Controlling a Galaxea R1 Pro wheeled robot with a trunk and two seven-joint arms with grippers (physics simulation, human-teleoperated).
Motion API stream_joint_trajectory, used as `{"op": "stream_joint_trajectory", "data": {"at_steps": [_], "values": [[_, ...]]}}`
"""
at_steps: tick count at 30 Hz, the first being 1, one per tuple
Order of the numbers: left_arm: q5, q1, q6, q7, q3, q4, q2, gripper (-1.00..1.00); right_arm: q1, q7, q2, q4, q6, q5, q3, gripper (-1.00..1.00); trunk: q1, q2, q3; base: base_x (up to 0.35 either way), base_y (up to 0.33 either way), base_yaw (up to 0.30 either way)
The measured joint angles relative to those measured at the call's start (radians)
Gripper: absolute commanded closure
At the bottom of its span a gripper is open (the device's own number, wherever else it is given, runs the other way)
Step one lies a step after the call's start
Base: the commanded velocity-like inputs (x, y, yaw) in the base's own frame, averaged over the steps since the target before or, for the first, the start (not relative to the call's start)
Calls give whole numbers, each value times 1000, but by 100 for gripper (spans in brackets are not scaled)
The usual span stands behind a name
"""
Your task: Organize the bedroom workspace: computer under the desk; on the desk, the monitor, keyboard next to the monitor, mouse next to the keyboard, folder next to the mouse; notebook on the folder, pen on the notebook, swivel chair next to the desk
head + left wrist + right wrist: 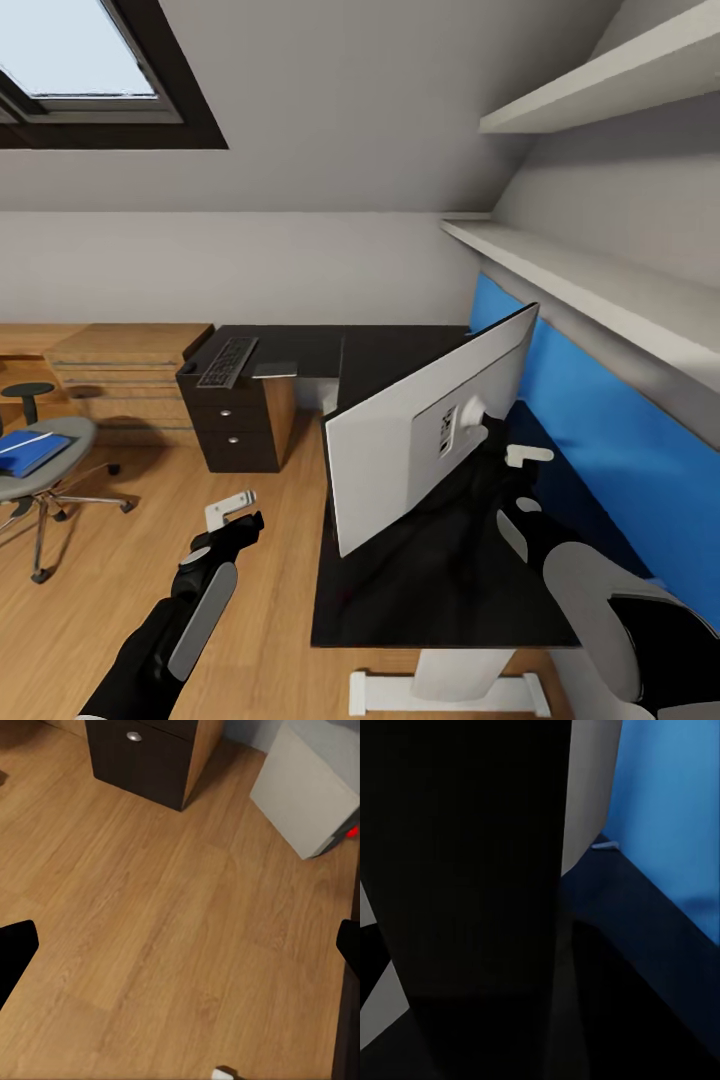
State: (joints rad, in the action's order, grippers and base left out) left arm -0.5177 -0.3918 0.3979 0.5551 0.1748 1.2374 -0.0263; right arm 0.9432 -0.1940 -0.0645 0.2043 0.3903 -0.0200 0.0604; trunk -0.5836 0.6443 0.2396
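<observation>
The white-backed monitor (420,440) hangs tilted over the black desk (450,610). My right gripper (505,452) is behind it, shut on its dark stand (472,870). My left gripper (235,512) hovers open over the wooden floor, with nothing between its fingertips (15,952). The keyboard (228,362) lies on the far end of the desk, a flat grey item (275,370) beside it. A blue folder (30,452) rests on the grey swivel chair (60,440) at the left. A pale box (307,791), probably the computer, stands on the floor by the desk.
A dark drawer cabinet (240,435) stands under the desk's far end, with a wooden dresser (120,375) and the swivel chair to its left. White shelves (600,280) and a blue wall panel (610,440) run along the right.
</observation>
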Motion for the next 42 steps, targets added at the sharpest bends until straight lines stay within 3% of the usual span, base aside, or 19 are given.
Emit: {"op": "stream_joint_trajectory", "data": {"at_steps": [32,42], "values": [[-5,0,2,-2,0,0,0,-100,0,-29,9,4,-1,2,-5,100,0,0,1,2,-1,0],[-5,0,2,-2,0,0,-1,-100,0,-5,7,0,4,1,-2,100,0,0,1,92,-87,0]]}}
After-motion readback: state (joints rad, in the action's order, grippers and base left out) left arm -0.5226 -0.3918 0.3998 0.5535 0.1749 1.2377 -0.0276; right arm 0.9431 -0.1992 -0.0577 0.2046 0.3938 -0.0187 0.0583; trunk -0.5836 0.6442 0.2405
